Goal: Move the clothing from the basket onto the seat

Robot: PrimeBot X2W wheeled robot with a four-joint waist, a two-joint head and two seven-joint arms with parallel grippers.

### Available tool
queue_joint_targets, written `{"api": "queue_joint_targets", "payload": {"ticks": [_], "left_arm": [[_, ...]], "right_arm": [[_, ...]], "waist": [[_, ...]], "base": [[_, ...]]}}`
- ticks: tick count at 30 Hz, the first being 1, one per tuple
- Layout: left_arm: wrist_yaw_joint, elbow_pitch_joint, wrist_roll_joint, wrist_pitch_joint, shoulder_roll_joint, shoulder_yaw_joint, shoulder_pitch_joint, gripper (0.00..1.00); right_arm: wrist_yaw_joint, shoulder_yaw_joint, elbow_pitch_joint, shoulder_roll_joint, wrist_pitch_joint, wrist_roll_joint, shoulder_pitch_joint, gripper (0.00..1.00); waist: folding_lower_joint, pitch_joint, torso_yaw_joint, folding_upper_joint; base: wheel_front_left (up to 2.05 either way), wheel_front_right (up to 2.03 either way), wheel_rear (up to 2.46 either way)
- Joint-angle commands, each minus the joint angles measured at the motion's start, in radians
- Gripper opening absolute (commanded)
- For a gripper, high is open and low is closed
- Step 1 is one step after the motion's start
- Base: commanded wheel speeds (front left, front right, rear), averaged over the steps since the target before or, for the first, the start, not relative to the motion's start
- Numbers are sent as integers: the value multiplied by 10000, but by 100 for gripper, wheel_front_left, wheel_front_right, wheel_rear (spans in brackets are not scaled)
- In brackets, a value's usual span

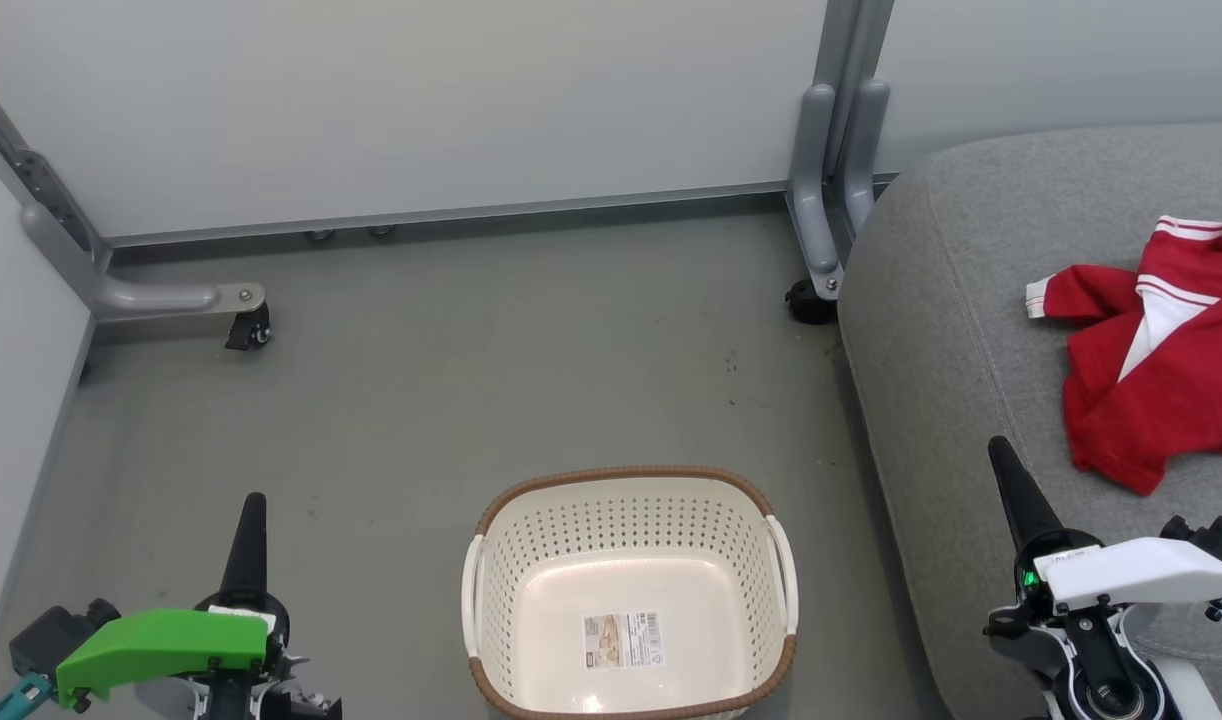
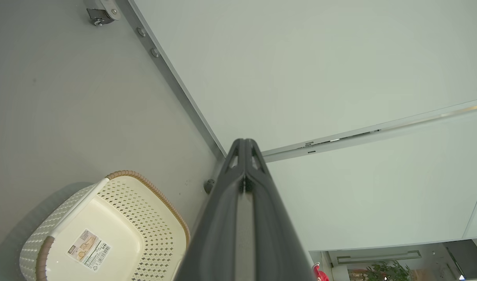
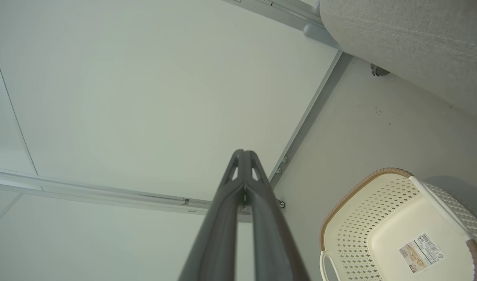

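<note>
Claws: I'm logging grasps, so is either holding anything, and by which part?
Nothing is held: left claw and right claw are both shut and empty.

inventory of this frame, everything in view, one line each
clothing: one heap (number of pieces unclear), red with white trim, on the seat at far right
basket: one, cream with brown rim, on the floor at centre front, no clothing in it
label: one, paper, on the basket's floor
seat: one, grey fabric, right side
floor: grey
wall panels: pale grey, behind and at left
frame legs: two, grey metal, at the foot of the panels
casters: two, black, under the frame legs
left gripper: one, dark fingers, shut, lower left
right gripper: one, dark fingers, shut, lower right in front of the seat
</note>
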Motion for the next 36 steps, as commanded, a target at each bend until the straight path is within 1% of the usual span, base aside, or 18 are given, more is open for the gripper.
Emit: {"api": "queue_joint_targets", "payload": {"ticks": [1,36], "left_arm": [[-89,-18,-249,51,22,54,-261,0],[-406,83,-2893,754,-69,520,-553,0]], "right_arm": [[4,-46,20,-62,39,236,-161,0],[4,-370,766,-1,391,2813,-612,0]], "waist": [[0,-4,1,0],[0,-104,25,0]], "base": [[0,0,0],[0,0,0]]}}
